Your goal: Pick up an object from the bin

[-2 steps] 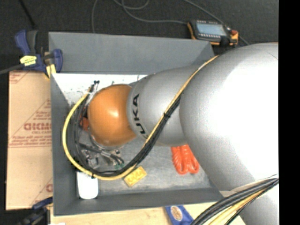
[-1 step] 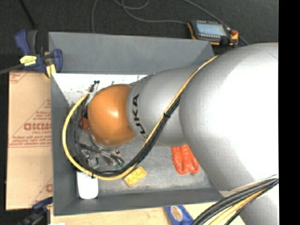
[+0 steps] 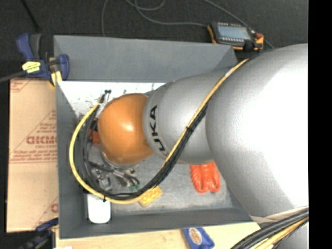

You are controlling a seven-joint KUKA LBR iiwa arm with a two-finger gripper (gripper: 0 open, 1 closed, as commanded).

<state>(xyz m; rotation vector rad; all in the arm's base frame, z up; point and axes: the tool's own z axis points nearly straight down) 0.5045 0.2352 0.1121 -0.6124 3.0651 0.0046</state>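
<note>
Three loose bits low in bin [image 3: 145, 61] — white block [image 3: 98, 210] lower left, yellow piece [image 3: 149, 196], orange-red lump [image 3: 205, 178] lower centre. Gripper [image 3: 111, 176] under orange cover [image 3: 124, 126], just above white block — grip state unreadable.

grey bin [image 3: 140, 61]: one, as far as my feed shows
orange ridged lump [image 3: 205, 178]: I count one
white block [image 3: 98, 210]: I count one
yellow flat piece [image 3: 149, 196]: I count one
small red bit [image 3: 93, 136]: one that I can make out, half hidden
dark small bits [image 3: 111, 176]: tangled together, so I cannot give a count
</note>
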